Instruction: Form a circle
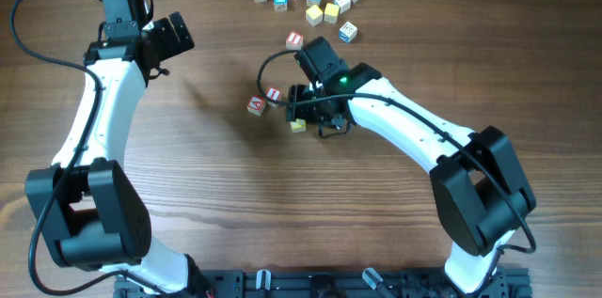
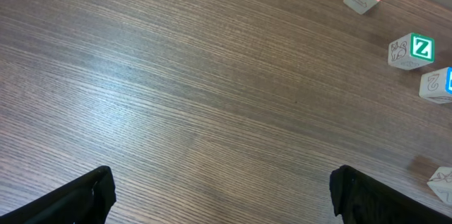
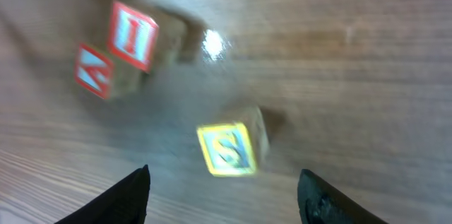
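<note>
Near right pincer (image 3: 224,187): "S" cube (image 3: 227,150), "I" cube (image 3: 132,34).

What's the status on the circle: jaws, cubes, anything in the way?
Left jaws open, over table. Right jaws open at yellow S cube, not gripping. Circle only started: two red-lettered cubes beside it. Nothing blocking; loose cubes apart.

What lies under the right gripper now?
A yellow S cube lies on the table below the right gripper, between its open jaws, untouched. From overhead the gripper covers the table beside it; more cubes there cannot be seen.
</note>
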Robot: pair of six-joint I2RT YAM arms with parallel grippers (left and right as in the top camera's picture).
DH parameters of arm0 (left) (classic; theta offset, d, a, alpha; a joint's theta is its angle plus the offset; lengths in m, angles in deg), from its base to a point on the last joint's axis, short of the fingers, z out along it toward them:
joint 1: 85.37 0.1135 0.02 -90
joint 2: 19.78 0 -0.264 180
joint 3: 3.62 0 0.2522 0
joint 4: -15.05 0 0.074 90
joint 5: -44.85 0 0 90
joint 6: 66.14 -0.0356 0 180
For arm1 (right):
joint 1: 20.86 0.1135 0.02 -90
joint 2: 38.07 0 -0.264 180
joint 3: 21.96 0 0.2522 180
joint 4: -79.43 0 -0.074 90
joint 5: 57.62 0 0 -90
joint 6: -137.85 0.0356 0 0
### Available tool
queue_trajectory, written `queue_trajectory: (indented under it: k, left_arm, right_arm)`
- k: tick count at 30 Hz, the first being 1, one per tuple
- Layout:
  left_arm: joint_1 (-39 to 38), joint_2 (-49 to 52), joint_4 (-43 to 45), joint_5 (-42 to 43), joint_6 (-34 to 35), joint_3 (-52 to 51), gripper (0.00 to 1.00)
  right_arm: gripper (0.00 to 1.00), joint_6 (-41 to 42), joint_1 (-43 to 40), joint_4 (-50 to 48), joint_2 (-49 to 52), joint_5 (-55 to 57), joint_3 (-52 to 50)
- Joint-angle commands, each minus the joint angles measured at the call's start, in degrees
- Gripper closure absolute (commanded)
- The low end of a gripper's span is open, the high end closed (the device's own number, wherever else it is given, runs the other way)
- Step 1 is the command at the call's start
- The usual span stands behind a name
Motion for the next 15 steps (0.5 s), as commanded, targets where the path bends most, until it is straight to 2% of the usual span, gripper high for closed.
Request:
queue_trajectory:
  k: [1, 2, 3, 9, 15]
  left_arm:
    - [0.1, -0.5, 0.0, 0.0, 0.5, 0.3, 0.0]
    - [0.1, -0.5, 0.0, 0.1, 0.5, 0.3, 0.0]
    - [0.1, -0.5, 0.0, 0.0, 0.5, 0.3, 0.0]
    - [0.1, -0.5, 0.0, 0.1, 0.5, 0.3, 0.0]
    - [0.1, -0.5, 0.0, 0.0, 0.5, 0.3, 0.0]
  right_arm:
    - [0.52, -0.9, 1.7, 0.6, 0.3, -1.1, -2.1]
    - [0.8, -0.8, 2.5, 0.2, 0.5, -1.1, -3.2]
    - [0.95, 0.1, 3.4, -0.7, 0.6, -1.1, -4.2]
    - [0.95, 4.2, 4.6, -4.4, 0.7, 0.0, -7.3]
    - [0.89, 5.1, 4.4, -6.7, 0.7, 5.3, -7.3]
